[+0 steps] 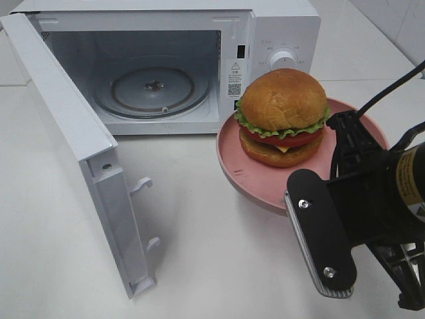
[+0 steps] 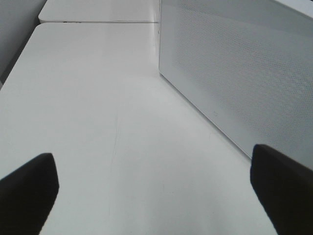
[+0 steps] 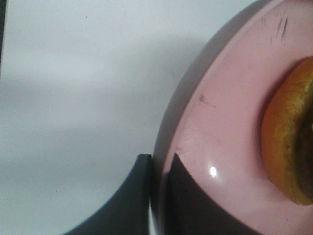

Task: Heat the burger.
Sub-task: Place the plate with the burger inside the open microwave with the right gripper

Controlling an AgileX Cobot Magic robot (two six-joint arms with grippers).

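Note:
The burger, with a golden bun, green lettuce and red tomato, sits on a round pink plate just right of the microwave's open mouth. My right gripper is shut on the plate's near rim. In the right wrist view its dark fingers pinch the rim, one above and one below, with the burger's bun edge close by. The plate seems to hang well above the table. My left gripper is open over bare table beside the microwave's wall; it does not show in the high view.
The white microwave stands at the back. Its door is swung wide toward the front left. Inside lies a glass turntable with nothing on it. White table stretches in front of the oven.

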